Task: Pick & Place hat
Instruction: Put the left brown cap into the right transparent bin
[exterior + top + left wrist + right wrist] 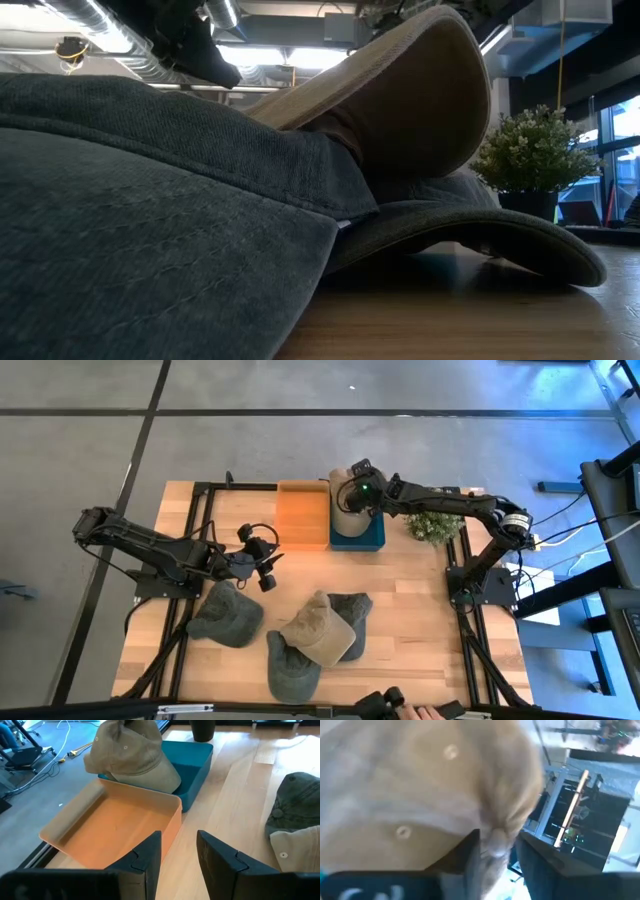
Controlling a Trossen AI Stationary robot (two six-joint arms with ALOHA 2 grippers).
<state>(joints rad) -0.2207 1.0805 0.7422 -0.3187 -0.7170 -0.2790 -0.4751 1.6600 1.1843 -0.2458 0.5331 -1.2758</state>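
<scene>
A tan hat [347, 497] [135, 755] hangs over the blue bin [357, 536] [197, 760] at the table's far edge, with my right gripper [356, 484] [497, 845] opening on it from above. The orange bin [303, 512] [115, 827] stands beside the blue one on its left. My left gripper [262, 563] [177, 855] hovers open over bare table just near of the orange bin. On the near half lie another tan hat [322, 628] [400, 90] and several dark green hats [225, 615], partly stacked on each other. My right gripper is opening to let go of a gathered fold of the tan hat's crown [492, 842] between its two fingers, coming from above and pointing down. The hat hangs below the fingers with its brim [167, 777] down inside the blue bin; I cannot tell whether it rests on the bin's floor.
A small potted plant [435, 525] [530, 150] stands right of the blue bin. In the low view a dark hat [150, 200] fills the foreground and blocks most of the table. Bare wood [420, 610] lies on the table's right side, and between the bins and the hats.
</scene>
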